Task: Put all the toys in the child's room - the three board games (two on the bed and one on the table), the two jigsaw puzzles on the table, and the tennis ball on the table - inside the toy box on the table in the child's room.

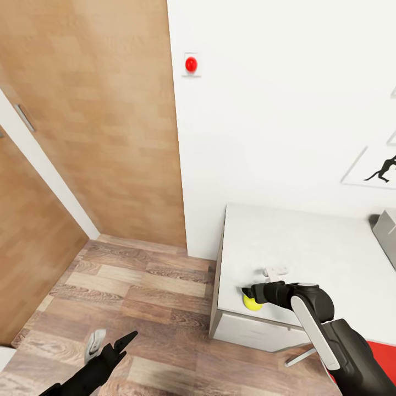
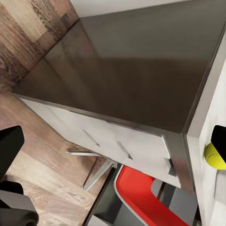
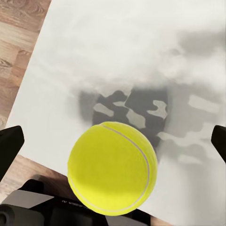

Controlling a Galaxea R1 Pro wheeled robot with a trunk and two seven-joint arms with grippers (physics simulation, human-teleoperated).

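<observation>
While spread wide, right gripper (image 3: 113, 141) brackets tennis ball (image 3: 112, 168) (ungrasped) near table (image 1: 308, 242) edge, left gripper (image 1: 110, 344) parted

Red wall button (image 1: 191, 64), wooden door (image 1: 110, 121), red chair seat (image 2: 141, 197) beside drawers

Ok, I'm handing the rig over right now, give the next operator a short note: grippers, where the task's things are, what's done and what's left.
Right gripper: open, fingers wide on either side of the tennis ball, nothing gripped yet.
Left gripper: open and empty, low over the wood floor beside the table.
Tennis ball: sits on the table near its front left corner.
Toy box: probably the grey corner at the table's far right edge; most of it is out of frame.
Done: ball approached and bracketed.
Left: close on the ball, carry it right to the toy box. Board games and puzzles are out of frame; their status can't be judged.
</observation>
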